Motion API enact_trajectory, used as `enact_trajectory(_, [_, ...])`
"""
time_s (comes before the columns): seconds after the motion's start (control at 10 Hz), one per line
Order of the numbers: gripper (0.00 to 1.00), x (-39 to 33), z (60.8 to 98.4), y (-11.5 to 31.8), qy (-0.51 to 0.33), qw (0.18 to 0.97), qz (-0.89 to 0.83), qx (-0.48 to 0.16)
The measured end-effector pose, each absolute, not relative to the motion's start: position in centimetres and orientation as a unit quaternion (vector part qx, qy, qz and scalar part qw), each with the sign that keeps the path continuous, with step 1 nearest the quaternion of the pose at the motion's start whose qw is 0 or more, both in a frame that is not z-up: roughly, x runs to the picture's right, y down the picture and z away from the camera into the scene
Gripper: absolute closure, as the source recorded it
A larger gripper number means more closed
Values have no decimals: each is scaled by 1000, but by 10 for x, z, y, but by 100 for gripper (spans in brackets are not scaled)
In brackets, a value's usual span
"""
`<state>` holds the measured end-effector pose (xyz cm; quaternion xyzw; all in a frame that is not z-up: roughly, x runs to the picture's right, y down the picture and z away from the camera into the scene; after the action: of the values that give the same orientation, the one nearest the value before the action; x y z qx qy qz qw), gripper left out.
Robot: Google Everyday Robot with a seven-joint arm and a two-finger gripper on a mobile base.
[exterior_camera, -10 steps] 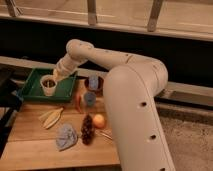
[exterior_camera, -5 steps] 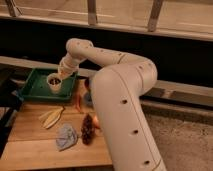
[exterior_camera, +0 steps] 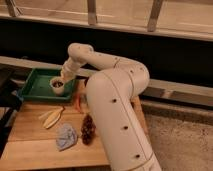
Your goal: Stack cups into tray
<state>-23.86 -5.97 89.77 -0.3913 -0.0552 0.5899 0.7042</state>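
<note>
1. One cup [exterior_camera: 57, 85] is seen upright inside the one green tray [exterior_camera: 34, 85], at its right end.
2. The claw [exterior_camera: 63, 78] is positioned just over the cup's rim; whether it is open or closed cannot be told.
3. The tray is carried at the back left of the desk [exterior_camera: 31, 149].

A row of windows [exterior_camera: 120, 10] is seen along the top, divided by pale upright posts [exterior_camera: 92, 11]; little can be made out through the glass. Below the sill a dark wall band [exterior_camera: 170, 55] is spread across the whole width. A lighter ledge [exterior_camera: 175, 90] is run along its foot. At the lower right a speckled grey floor [exterior_camera: 185, 142] is shown. The lower left is taken up by a light wooden table [exterior_camera: 30, 147] (its planks are laid lengthwise). The scene is lit dimly and warmly. The gripper [exterior_camera: 62, 80] is held at the table's far edge, over the green tray [exterior_camera: 30, 89].
</note>
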Motion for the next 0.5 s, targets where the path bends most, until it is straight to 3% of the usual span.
enact_trajectory(0.3, [50,-236,911,-53,-41,692,604,-393])
enact_trajectory(0.5, [38,-233,912,-53,-38,690,608,-390])
